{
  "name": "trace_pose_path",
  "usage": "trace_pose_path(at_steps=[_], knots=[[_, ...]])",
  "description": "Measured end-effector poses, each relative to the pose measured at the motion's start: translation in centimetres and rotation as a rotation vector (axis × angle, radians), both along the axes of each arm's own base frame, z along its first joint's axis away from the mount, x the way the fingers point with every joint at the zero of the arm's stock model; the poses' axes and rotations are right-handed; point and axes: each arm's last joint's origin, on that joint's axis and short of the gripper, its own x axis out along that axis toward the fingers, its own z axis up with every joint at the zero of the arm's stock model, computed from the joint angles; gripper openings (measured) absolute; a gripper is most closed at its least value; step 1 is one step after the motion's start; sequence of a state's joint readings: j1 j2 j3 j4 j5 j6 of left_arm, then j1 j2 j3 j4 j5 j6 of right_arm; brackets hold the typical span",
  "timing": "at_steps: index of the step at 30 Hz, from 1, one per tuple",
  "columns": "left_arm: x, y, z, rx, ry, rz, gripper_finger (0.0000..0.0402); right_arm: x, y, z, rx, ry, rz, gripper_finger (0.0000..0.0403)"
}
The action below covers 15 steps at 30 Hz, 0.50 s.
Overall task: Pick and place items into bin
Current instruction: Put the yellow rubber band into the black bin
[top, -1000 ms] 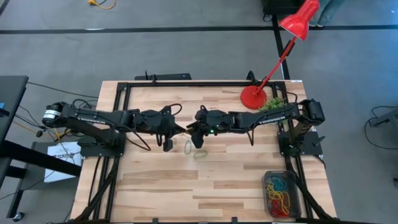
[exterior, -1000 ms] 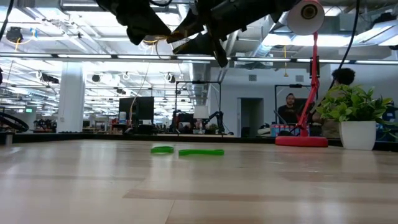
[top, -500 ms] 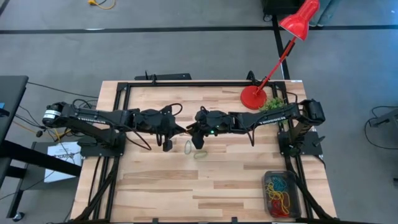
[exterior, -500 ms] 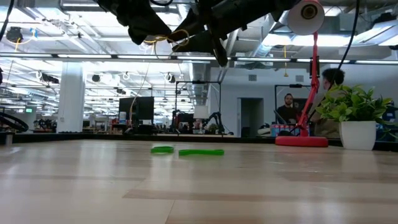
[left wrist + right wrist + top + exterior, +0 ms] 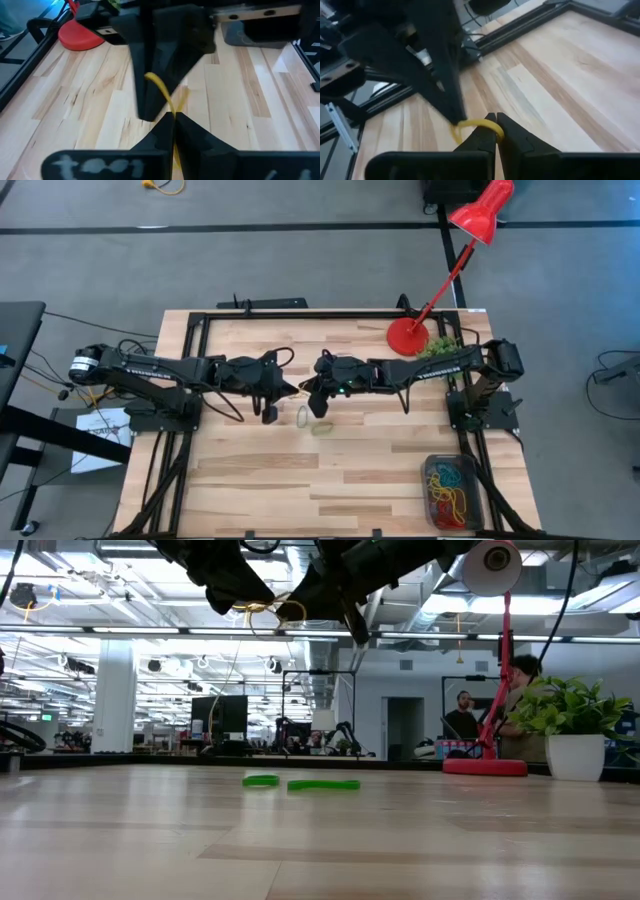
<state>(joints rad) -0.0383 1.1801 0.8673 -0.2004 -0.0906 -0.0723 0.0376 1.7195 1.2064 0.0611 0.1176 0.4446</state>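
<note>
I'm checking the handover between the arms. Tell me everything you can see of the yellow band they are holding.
The thin yellow rubber-band-like loop hangs in the air above the middle of the wooden table, bowed into a curve. The left tool is shut on one end and the right tool is shut on the other. It touches nothing else; the low view shows it well clear of the tabletop.

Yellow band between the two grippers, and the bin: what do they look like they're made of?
Yellow band: thin, flexible, probably rubber; it curves in a soft arc where the shut left gripper and the shut right gripper both pinch it above the table. Bin: dark, see-through, likely plastic; coloured bands show through its rounded-cornered walls.
</note>
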Motion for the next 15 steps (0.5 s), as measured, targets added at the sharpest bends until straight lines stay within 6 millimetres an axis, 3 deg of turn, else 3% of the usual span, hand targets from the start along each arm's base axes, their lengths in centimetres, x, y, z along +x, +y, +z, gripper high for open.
trace_pose_path(at_steps=[6,15], knots=[[0.0,0.0,0.0,0.006,-0.001,0.01,0.0018,-0.3,0.0,-0.6,-0.002,0.07,-0.02,0.0002],[-0.2,0.2,-0.3,0.029,0.034,0.043,0.0083,-1.2,0.0,-1.9,0.127,0.21,-0.098,0.0002]])
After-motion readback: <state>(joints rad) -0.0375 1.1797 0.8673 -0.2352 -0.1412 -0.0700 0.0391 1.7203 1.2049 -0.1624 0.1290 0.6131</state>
